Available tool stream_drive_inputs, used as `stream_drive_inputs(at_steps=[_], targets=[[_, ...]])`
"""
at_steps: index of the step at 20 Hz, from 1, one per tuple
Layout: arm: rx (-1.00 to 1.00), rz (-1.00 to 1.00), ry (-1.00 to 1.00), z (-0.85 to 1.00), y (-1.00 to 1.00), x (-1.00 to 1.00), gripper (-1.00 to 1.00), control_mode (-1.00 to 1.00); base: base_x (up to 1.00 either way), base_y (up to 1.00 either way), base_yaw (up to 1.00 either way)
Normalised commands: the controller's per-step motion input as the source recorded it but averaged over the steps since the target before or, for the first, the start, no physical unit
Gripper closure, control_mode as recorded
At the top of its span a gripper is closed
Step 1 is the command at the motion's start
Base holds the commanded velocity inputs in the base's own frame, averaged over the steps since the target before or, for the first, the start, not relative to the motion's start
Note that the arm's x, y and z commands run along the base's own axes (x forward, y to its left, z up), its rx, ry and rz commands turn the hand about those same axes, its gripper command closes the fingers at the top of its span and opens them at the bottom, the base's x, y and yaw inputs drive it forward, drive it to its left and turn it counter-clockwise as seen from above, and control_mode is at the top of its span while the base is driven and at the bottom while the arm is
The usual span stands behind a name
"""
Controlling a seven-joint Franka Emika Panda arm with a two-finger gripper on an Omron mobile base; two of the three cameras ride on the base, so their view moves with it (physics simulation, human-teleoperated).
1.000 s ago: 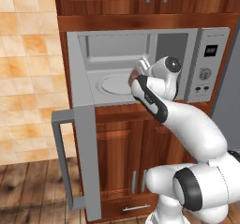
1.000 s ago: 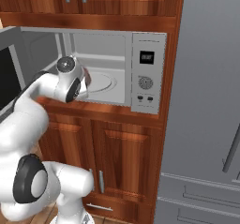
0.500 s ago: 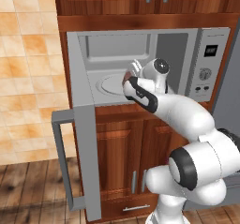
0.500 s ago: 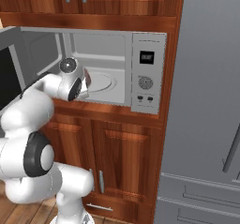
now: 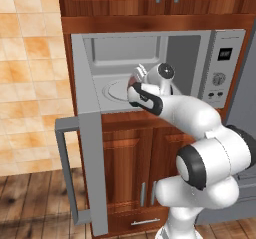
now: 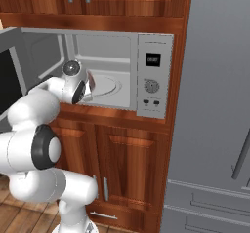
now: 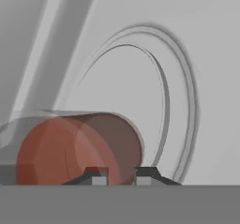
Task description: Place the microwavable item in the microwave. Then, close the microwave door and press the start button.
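Observation:
The microwave [image 5: 225, 83] [image 6: 154, 76] is built in among wooden cabinets, and the microwave door [image 5: 92, 173] [image 6: 7, 81] stands swung open at the left. My gripper [image 5: 135, 84] [image 6: 90, 88] [image 7: 120, 177] reaches into the cavity over the front of the round turntable [image 5: 112, 90] [image 6: 111, 85] [image 7: 136, 92]. It is shut on the microwavable item [image 5: 132, 85] [image 6: 92, 82] [image 7: 79, 148], a clear tumbler of reddish-brown liquid. In the hand view the tumbler's wall sits between the two fingertips, low over the cavity floor. Whether the tumbler touches the floor I cannot tell.
The open door with its bar handle [image 5: 65, 173] juts out toward the base on the left. The control panel with display and dial [image 6: 152, 85] is right of the cavity. Wooden cabinet doors [image 6: 132, 168] are below, a grey refrigerator [image 6: 215, 129] is at the right, and a tiled wall [image 5: 30, 83] is at the left.
The hand has carried the tumbler a little further left and deeper into the cavity. The elbow has swung higher.

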Motion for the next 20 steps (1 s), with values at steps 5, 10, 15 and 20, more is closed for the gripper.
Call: stream_drive_inputs(at_steps=[5,10,15,20], targets=[[0.00,0.00,-0.04,0.00,0.01,0.01,-1.00,-1.00,0.00,0.00,0.00],[0.00,0.00,-0.13,0.00,0.00,0.00,-1.00,-1.00,0.00,0.00,0.00],[0.00,0.00,-0.22,0.15,0.00,-0.04,-1.00,-1.00,0.00,0.00,0.00],[0.00,0.00,-0.31,0.55,0.00,-0.74,-1.00,-1.00,0.00,0.00,0.00]])
